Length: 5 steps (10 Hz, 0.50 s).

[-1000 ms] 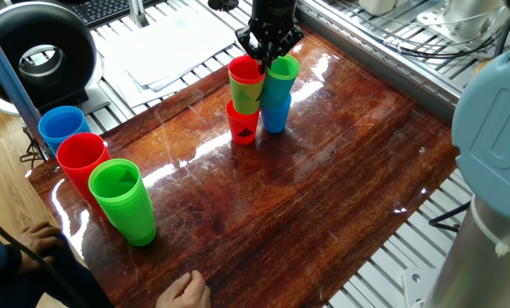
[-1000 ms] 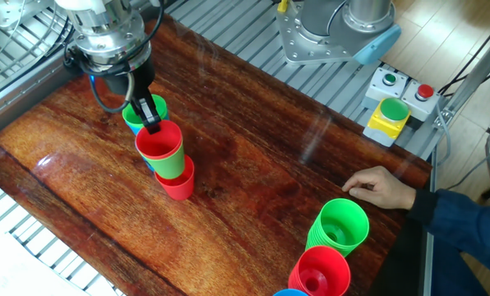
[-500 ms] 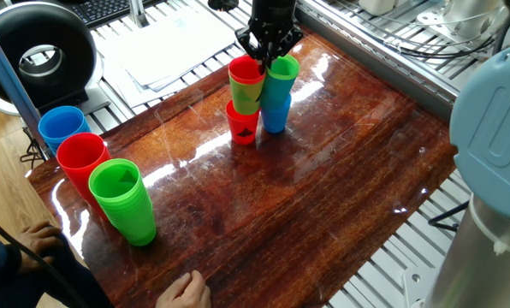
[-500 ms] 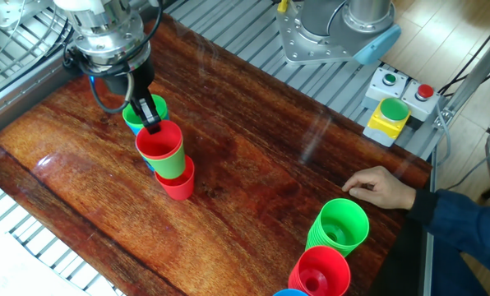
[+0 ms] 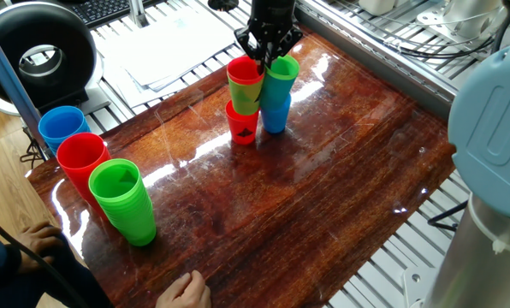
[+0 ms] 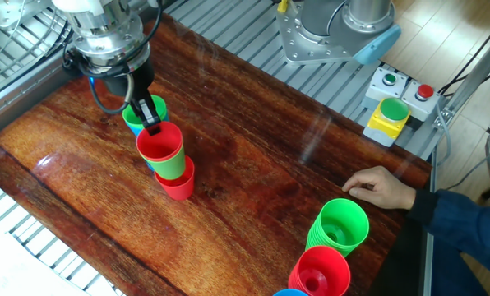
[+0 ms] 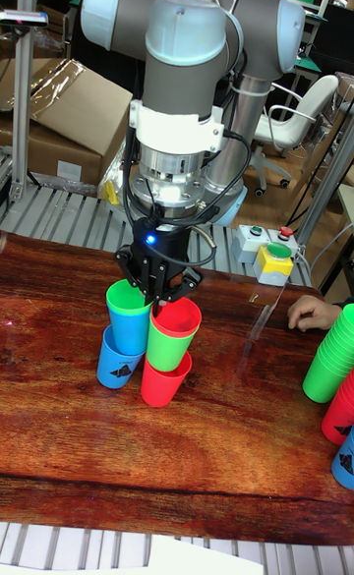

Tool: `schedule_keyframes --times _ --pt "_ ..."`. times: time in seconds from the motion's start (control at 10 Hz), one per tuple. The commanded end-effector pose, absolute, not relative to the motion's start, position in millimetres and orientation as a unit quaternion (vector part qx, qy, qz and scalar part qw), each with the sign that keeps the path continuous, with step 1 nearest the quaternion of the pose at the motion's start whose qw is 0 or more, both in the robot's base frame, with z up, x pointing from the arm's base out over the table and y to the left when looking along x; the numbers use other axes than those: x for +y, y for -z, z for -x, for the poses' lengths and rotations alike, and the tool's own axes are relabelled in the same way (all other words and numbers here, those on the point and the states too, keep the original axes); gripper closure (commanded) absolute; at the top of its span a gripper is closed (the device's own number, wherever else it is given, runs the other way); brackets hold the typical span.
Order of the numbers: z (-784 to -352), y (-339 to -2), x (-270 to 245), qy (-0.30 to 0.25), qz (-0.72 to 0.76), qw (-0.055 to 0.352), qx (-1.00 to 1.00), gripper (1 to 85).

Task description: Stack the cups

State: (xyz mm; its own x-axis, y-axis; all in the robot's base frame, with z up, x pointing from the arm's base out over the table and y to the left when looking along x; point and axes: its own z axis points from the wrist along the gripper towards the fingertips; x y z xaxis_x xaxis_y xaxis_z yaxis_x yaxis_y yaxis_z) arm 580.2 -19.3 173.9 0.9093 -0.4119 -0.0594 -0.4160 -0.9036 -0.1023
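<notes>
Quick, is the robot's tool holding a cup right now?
Tool: pinched on the rim of the top red cup, as far as can be seen.

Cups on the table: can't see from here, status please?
End effector low between the two stacks, state unclear. Cups: red in green above red; green in blue. Person's hand on table edge, clear of stacks.

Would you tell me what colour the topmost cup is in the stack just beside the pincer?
Red; the topmost cup shows best in the other fixed view.

Wooden table with cup stacks
</notes>
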Motion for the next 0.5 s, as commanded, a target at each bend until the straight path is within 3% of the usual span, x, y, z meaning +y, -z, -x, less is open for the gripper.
schedule_keyframes --times 0.0,0.4 --pt "-581.9 -175.6 -16.1 -0.018 0.975 0.065 0.212 68.0" --pt "-581.9 -176.4 -15.9 -0.020 0.975 0.068 0.212 67.0"
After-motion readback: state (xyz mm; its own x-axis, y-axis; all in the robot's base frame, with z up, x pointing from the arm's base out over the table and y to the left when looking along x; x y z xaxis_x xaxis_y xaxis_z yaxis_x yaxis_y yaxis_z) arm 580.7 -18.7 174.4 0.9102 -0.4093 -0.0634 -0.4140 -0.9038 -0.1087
